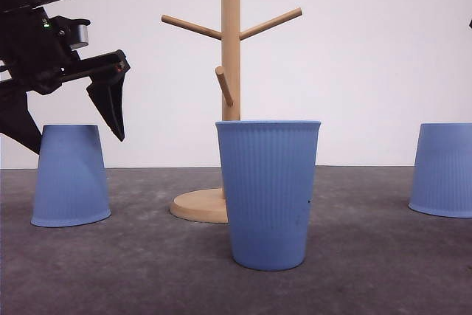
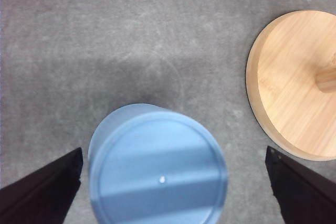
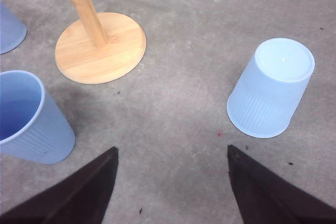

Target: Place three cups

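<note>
Three light-blue ribbed cups stand on the grey table. The left cup point(image 1: 71, 175) point(image 2: 157, 166) is upside down, and my left gripper point(image 1: 77, 144) point(image 2: 174, 151) hangs open over it, one finger on each side of its upturned base, nothing gripped. The middle cup point(image 1: 269, 193) point(image 3: 29, 119) stands upright in front of the wooden rack. The right cup point(image 1: 445, 170) point(image 3: 273, 90) is upside down. My right gripper point(image 3: 172, 149) is open above bare table, with the right cup on one side ahead of it and the middle cup on the other.
A wooden mug tree point(image 1: 231, 42) with angled pegs rises from a round base point(image 1: 199, 206) point(image 2: 294, 82) point(image 3: 100, 45) behind the middle cup. The grey table point(image 1: 369, 256) runs back to a white wall.
</note>
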Tool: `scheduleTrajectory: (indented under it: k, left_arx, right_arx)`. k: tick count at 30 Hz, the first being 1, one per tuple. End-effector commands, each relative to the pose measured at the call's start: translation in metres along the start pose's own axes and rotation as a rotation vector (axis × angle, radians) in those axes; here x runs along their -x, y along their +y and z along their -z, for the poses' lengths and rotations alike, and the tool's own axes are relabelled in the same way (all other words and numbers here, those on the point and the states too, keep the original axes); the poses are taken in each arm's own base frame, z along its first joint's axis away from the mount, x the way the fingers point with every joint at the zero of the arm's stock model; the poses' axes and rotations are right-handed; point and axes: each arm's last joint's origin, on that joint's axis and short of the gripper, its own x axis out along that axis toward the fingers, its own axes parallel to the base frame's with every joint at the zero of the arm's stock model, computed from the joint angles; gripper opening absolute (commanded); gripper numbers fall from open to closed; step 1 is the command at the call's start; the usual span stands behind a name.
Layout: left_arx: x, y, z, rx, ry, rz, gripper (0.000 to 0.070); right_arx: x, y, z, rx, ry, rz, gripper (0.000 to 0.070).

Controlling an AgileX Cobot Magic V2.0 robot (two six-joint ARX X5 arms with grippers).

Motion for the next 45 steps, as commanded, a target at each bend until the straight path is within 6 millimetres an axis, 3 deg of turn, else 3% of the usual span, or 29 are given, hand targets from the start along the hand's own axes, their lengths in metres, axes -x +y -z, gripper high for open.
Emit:
scheduleTrajectory:
  k: [1, 3, 10, 18, 21, 30, 38, 45]
  left_arx:
    - [-0.004, -0.001, -0.005, -0.013, -0.009, -0.009, 0.0673]
    - [-0.004, -0.001, -0.005, -0.013, -0.009, -0.015, 0.0662]
    - [-0.004, -0.001, -0.005, -0.013, -0.009, -0.013, 0.0444]
    - [-0.004, -0.001, -0.005, -0.012, -0.009, -0.013, 0.0414]
    - [-0.003, -0.001, -0.006, -0.012, -0.012, -0.012, 0.0352]
    - [0.018, -0.006, -0.024, -0.027, -0.028, -0.003, 0.035]
    - [0.06, -0.002, -0.055, -0.053, -0.052, 0.017, 0.0353]
    - [0.1, 0.02, -0.081, 0.031, -0.126, 0.178, 0.0355]
  right_arx:
    - [0.002, 0.001, -0.005, 0.015, -0.022, -0.003, 0.0424]
    - [0.002, 0.001, -0.005, 0.015, -0.022, -0.003, 0.0424]
    - [0.002, 0.001, -0.005, 0.015, -0.022, -0.003, 0.0424]
    - [0.002, 0.001, -0.005, 0.015, -0.022, -0.003, 0.0424]
    - [0.002, 0.001, -0.005, 0.015, -0.022, -0.003, 0.0424]
    - [0.002, 0.001, -0.005, 0.015, -0.022, -0.003, 0.0424]
    - [0.002, 0.001, -0.005, 0.015, -0.023, -0.003, 0.0424]
    - [0.002, 0.001, -0.005, 0.015, -0.024, -0.003, 0.0424]
